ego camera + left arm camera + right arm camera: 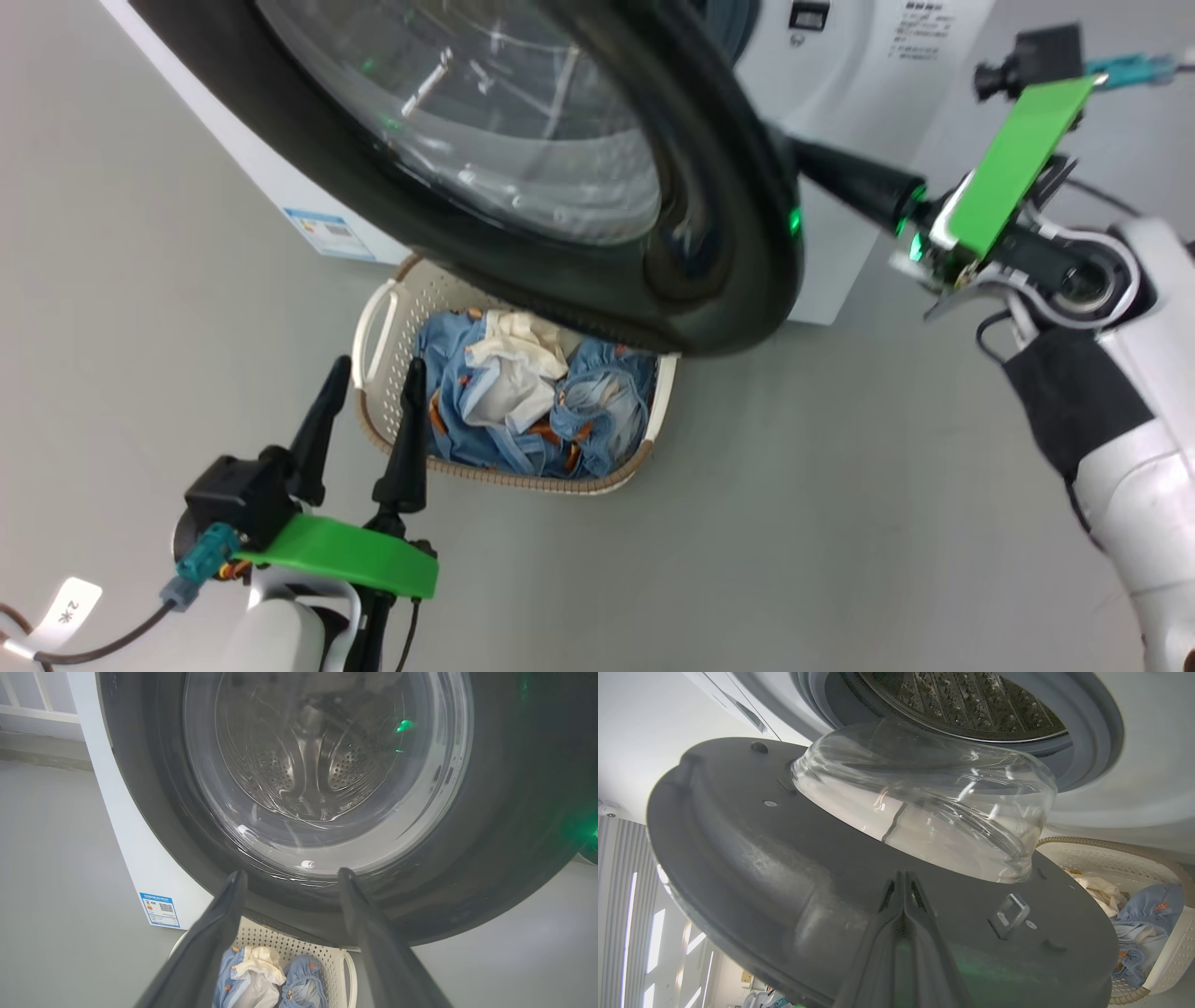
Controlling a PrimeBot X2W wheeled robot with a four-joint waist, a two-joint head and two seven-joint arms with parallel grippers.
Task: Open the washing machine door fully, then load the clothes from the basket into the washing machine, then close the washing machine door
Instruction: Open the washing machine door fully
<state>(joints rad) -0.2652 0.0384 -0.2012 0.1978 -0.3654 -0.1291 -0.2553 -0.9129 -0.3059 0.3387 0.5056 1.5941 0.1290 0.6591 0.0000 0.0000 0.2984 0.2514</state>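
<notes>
Grey floor (840, 467) bears the washing machine (859, 112) and the basket (375, 338) near it.

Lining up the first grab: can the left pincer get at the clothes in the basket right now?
Probably yes. The left pincer is open by the left rim of the basket, and the clothes lie uncovered on that side. The washing machine door seems to overhang only the basket's far end.
</notes>
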